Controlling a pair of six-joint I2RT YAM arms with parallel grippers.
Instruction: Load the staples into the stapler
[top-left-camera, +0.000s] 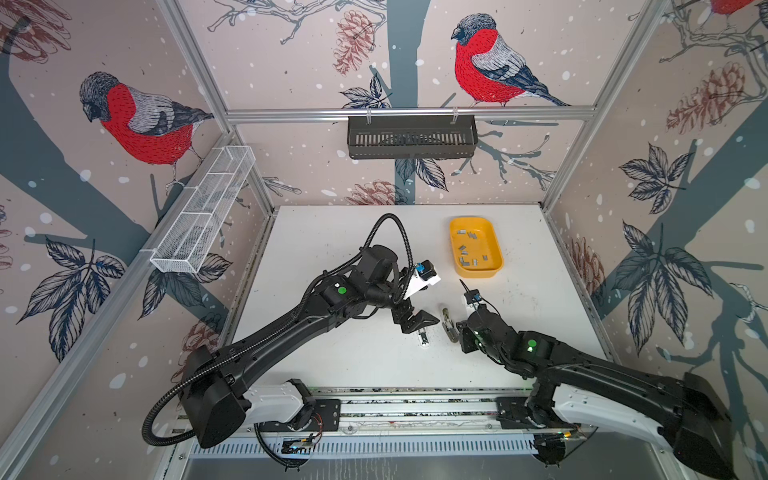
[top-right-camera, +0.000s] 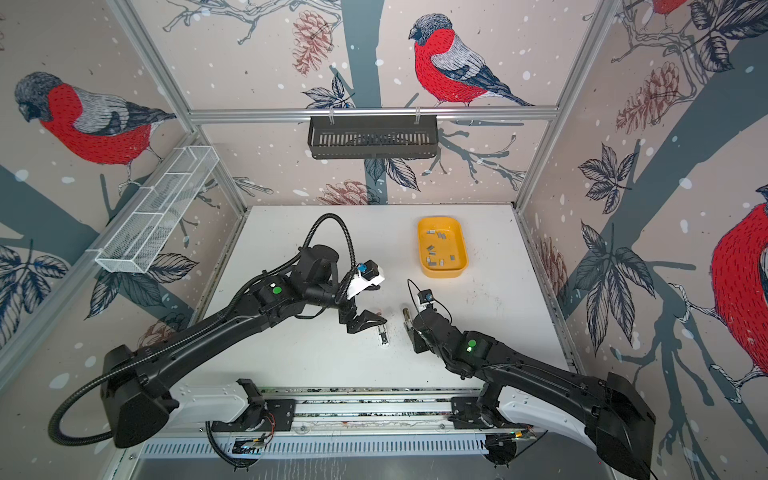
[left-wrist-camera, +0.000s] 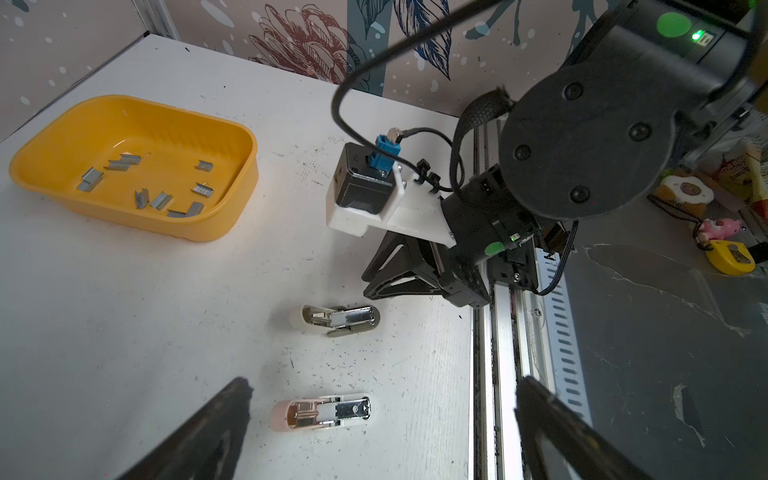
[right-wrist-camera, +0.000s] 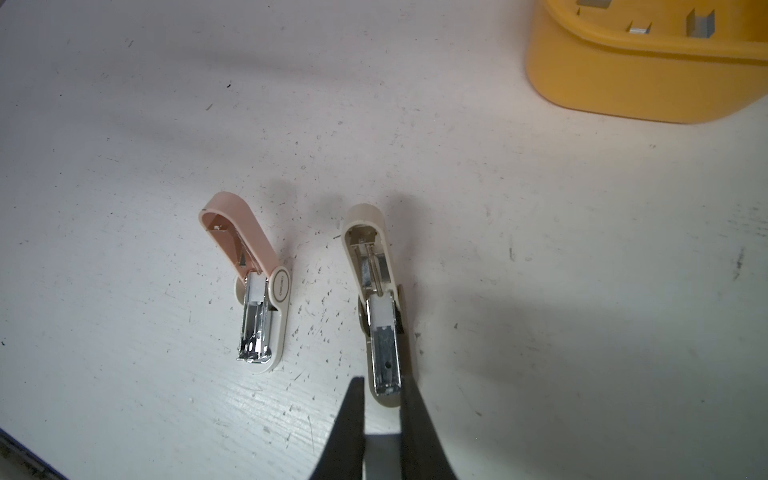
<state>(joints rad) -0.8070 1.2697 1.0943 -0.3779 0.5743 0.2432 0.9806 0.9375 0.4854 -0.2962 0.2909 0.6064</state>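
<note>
My right gripper (right-wrist-camera: 382, 388) pinches a staple strip above the open beige stapler (right-wrist-camera: 376, 266); left gripper (left-wrist-camera: 382, 390) gapes empty. Probably loading staples (left-wrist-camera: 160, 200) next.

Left stapler (right-wrist-camera: 259, 320) lies seemingly just beside right stapler (right-wrist-camera: 380, 324); staples (left-wrist-camera: 160, 200) in tray (left-wrist-camera: 195, 228) behind.

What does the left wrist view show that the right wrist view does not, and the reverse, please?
Only the left wrist view shows the whole yellow tray with all its staples, the right arm's wrist camera, the open left gripper and the metal rail. Only the right wrist view shows the right gripper shut on a grey staple strip near the front end of the cream stapler, and the oval label on the pink stapler. Both show the two staplers lying open and apart, and at least part of the tray.
</note>
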